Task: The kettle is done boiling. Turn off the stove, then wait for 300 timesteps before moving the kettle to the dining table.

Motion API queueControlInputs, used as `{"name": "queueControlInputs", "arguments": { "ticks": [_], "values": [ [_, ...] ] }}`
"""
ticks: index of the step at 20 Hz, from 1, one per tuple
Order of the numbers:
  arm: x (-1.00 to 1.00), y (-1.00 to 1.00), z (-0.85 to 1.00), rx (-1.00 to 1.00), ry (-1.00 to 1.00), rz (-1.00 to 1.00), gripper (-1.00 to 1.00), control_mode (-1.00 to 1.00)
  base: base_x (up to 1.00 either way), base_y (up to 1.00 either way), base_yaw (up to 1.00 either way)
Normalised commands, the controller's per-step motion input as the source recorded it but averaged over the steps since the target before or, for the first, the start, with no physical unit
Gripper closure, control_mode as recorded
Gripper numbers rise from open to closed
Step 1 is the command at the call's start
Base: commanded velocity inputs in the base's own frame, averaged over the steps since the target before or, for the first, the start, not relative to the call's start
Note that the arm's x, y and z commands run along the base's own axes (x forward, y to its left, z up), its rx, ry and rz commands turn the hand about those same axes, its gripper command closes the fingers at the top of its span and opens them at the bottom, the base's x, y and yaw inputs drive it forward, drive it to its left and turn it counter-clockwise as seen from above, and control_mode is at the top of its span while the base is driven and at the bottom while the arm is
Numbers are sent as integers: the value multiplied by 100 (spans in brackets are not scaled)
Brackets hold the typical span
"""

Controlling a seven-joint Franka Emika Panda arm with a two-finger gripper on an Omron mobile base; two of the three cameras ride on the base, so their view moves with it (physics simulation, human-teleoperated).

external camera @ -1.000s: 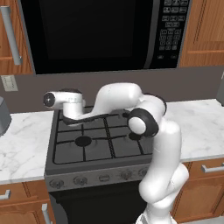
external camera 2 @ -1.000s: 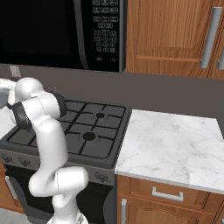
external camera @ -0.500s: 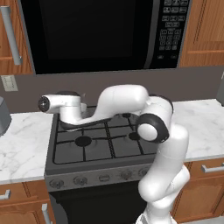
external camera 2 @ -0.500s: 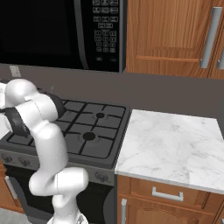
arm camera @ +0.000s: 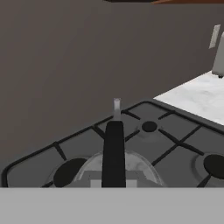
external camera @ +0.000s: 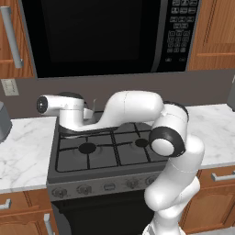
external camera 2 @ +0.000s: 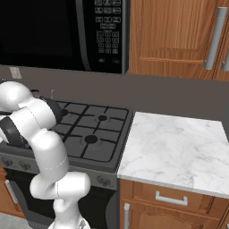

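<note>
The stove [external camera: 114, 156] is a dark grey gas range with black grates and front knobs [external camera: 110, 186]. My arm reaches across it to the back left burner. The kettle [arm camera: 116, 170] sits right under the hand, its black arched handle [arm camera: 113, 148] running down the middle of the hand view and its thin spout [arm camera: 116, 107] pointing at the wall. My gripper [external camera: 73, 117] is shut on that handle. The white hand hides most of the kettle in the left base view, where its spout [external camera: 94, 104] pokes up. The dining table is out of view.
A black microwave [external camera: 101, 32] hangs above the stove. Marble counter [external camera 2: 174, 147] runs to the right, with wooden cabinets above and below. A silver toaster [external camera: 3, 121] stands on the left counter near a wall outlet [external camera: 9, 86].
The elbow has swung out to the right and toward the stove's front. The hand has stayed over the back left burner, shifting only slightly left.
</note>
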Motion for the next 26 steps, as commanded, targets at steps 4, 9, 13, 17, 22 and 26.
{"name": "queueControlInputs", "arguments": {
  "ticks": [4, 9, 13, 17, 22, 26],
  "values": [
    [-49, -20, 21, 4, -1, -11, 100, -100, 0, 0, 0],
    [-45, -21, 28, 2, -2, -10, 100, -100, 0, 0, 0],
    [-38, -20, 27, 0, -1, -10, 100, -100, 0, 0, 0],
    [-34, -19, 29, 0, -1, -9, 100, -100, 0, 0, 0],
    [-36, -21, 28, 0, 0, -9, 100, -100, 0, 0, 0],
    [-33, -21, 26, 1, 0, -10, 100, -100, 0, 0, 0]
  ]
}}
